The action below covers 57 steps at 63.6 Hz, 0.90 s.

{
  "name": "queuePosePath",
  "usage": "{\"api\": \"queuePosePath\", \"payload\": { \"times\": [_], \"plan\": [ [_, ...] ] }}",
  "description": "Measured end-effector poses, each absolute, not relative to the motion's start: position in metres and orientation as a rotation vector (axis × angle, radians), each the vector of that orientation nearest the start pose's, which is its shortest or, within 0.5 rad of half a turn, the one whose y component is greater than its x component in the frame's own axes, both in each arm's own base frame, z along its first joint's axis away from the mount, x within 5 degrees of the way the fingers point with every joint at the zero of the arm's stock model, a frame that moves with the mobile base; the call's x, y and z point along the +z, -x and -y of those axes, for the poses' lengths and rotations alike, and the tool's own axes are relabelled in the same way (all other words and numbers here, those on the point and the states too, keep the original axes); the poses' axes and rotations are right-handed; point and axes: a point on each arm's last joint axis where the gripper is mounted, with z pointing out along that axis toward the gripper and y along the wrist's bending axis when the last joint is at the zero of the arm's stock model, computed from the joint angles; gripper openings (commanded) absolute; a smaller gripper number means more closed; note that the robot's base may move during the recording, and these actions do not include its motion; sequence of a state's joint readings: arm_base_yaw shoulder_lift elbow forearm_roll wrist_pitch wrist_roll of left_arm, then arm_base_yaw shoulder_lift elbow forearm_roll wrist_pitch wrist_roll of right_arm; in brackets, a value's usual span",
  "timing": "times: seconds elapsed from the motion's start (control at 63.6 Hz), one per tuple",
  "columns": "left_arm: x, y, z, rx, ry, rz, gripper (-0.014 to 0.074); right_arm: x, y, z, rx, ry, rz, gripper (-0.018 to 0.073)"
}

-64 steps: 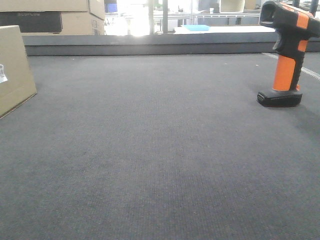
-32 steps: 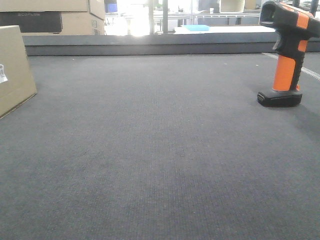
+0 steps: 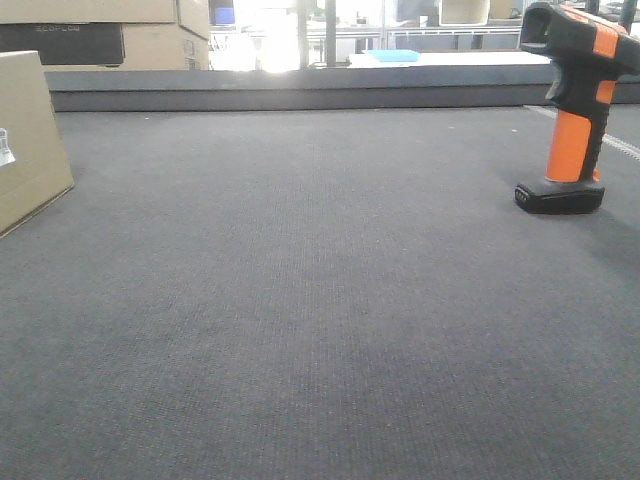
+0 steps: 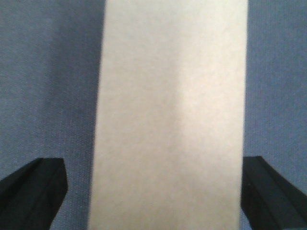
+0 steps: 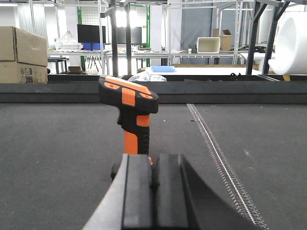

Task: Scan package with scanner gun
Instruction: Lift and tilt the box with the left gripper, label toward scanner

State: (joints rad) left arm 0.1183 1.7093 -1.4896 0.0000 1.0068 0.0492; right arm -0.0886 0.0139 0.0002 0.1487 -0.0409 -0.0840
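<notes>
The package [image 4: 170, 115] sits on the mat [image 3: 320, 300] at the far left of the front view, with its white label [image 3: 5, 147] on the broad face that shows there. The left gripper [image 4: 153, 201] hangs over its narrow top with its fingers [image 4: 31, 191] apart, one on each side. The cardboard lies closer to one finger than the other, so the gripper should probably centre first, then close squarely on the broad faces without covering the label.

The scanner [image 3: 572, 110] stands upright on its foot, well apart at the right. The right gripper [image 5: 153, 191] faces its orange stem with fingers pressed together and nothing between them. It must spread them before taking the stem. A low grip on the stem seems least likely to tip the scanner.

Counted, there are one package, one scanner, two grippers and two bigger boxes [image 3: 100, 35] stacked behind.
</notes>
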Motion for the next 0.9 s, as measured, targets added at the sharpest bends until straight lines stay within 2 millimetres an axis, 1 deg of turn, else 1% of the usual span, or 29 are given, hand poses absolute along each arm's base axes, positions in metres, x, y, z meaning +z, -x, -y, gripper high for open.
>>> {"api": "queuePosePath", "payload": {
  "times": [0.047,0.142,0.22,0.236,0.267,0.283,0.362,0.378,0.535,0.629,0.692,0.771,0.834,0.897],
  "plan": [
    [0.301,-0.365,-0.043,0.049,0.091,-2.719,0.0556,0.216,-0.057,0.006,-0.024,-0.116,-1.453,-0.0167],
    [0.300,-0.365,-0.042,0.041,0.092,-2.725,0.0434,0.216,-0.057,0.006,-0.024,-0.116,-1.453,-0.0167],
    [0.300,-0.365,-0.042,0.041,0.091,-2.727,0.0285,0.216,-0.057,0.006,-0.024,-0.116,-1.453,-0.0167],
    [0.300,-0.365,-0.042,0.041,0.091,-2.729,0.0238,0.216,-0.057,0.006,-0.024,-0.116,-1.453,-0.0167],
    [0.300,-0.365,-0.042,0.039,0.089,-2.728,0.0171,0.216,-0.057,0.006,-0.024,-0.116,-1.453,-0.0167],
    [0.300,-0.365,-0.042,0.039,0.089,-2.728,0.0120,0.216,-0.057,0.006,-0.024,-0.116,-1.453,-0.0167],
    [0.300,-0.365,-0.042,0.039,0.089,-2.730,-0.0062,0.216,-0.057,0.006,-0.024,-0.116,-1.453,-0.0167],
    [0.300,-0.365,-0.042,0.039,0.089,-2.730,-0.0116,0.216,-0.057,0.006,-0.024,-0.116,-1.453,-0.0167],
    [0.300,-0.365,-0.042,0.036,0.091,-2.734,-0.0111,0.216,-0.057,0.006,-0.024,-0.116,-1.453,-0.0167],
    [0.307,-0.366,-0.038,-0.010,0.114,-2.736,-0.0111,0.216,-0.057,0.006,-0.024,-0.116,-1.453,-0.0167],
    [0.314,-0.366,-0.031,-0.036,0.129,-2.729,-0.0111,0.216,-0.057,0.006,-0.024,-0.116,-1.453,-0.0167],
    [0.328,-0.365,-0.015,-0.080,0.165,-2.691,-0.0111,0.216,-0.057,0.006,-0.024,-0.116,-1.453,-0.0167],
    [0.338,-0.361,0.002,-0.134,0.202,-2.661,-0.0111,0.216,-0.057,0.006,-0.024,-0.116,-1.453,-0.0167],
    [0.346,-0.358,0.026,-0.213,0.221,-2.632,-0.0111,0.216,-0.057,0.006,-0.024,-0.116,-1.453,-0.0167]
  ]
}}
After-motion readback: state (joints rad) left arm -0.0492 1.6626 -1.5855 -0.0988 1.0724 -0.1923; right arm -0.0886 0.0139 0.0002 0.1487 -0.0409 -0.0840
